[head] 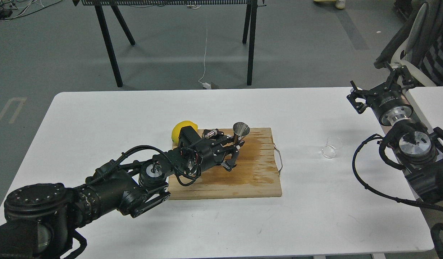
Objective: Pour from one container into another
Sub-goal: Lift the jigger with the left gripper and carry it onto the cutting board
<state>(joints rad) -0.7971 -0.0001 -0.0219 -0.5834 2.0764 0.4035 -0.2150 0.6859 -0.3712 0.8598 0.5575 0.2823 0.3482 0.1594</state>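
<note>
White worktop carries a wooden board. Our left tool pinches the steel jigger at its waist, seemingly steadying it upright. Glass cup stands well right; our right tool, spread, hovers beyond it.

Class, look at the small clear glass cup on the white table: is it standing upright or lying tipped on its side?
Upright. The glass cup stands on its base on the table, its round mouth facing up. Contents cannot be told.
</note>
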